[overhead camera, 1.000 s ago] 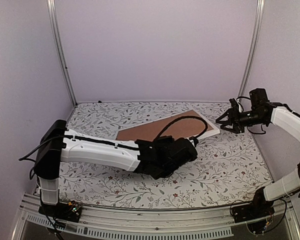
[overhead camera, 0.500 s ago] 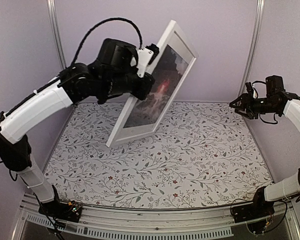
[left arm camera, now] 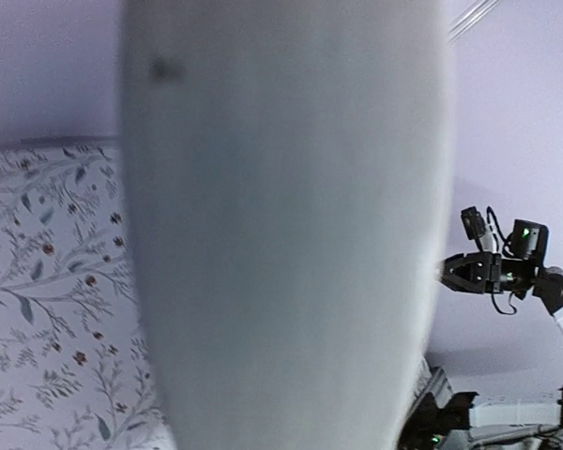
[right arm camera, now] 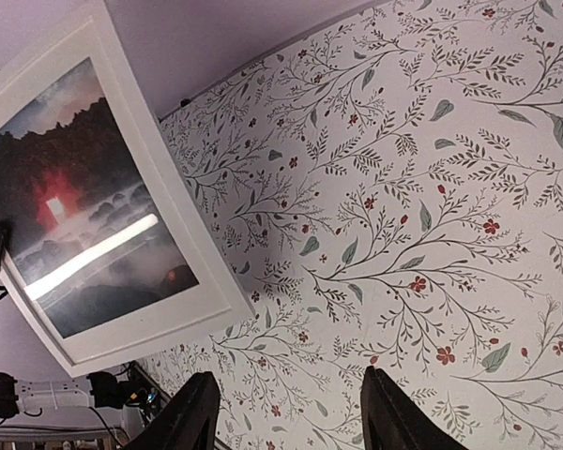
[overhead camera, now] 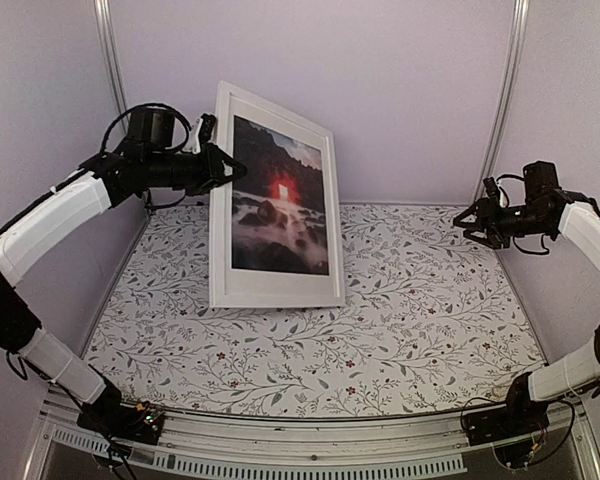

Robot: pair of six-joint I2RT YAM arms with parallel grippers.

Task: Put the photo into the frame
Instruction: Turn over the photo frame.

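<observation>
The frame (overhead camera: 280, 293), white-rimmed with a wide white border, stands almost upright at the left middle of the table, face toward the near edge. The photo (overhead camera: 278, 210), a dark landscape with a red glow, sits inside it. My left gripper (overhead camera: 218, 168) is shut on the frame's upper left edge. In the left wrist view that blurred white edge (left arm camera: 281, 244) fills the middle of the picture and hides the fingers. My right gripper (overhead camera: 465, 222) hangs open and empty in the air at the far right. The right wrist view shows its fingers (right arm camera: 192, 412) spread, with frame (right arm camera: 183, 281) and photo (right arm camera: 84, 206) beyond.
A floral-patterned cloth covers the table (overhead camera: 430, 320). Purple walls and metal corner posts (overhead camera: 502, 100) close in the back and sides. The right arm (left arm camera: 493, 267) also shows in the left wrist view.
The left arm, low over a brown board a second ago, now holds the framed photo up; the frame has swung from a tilt to nearly upright. The right gripper drifted slightly right.
</observation>
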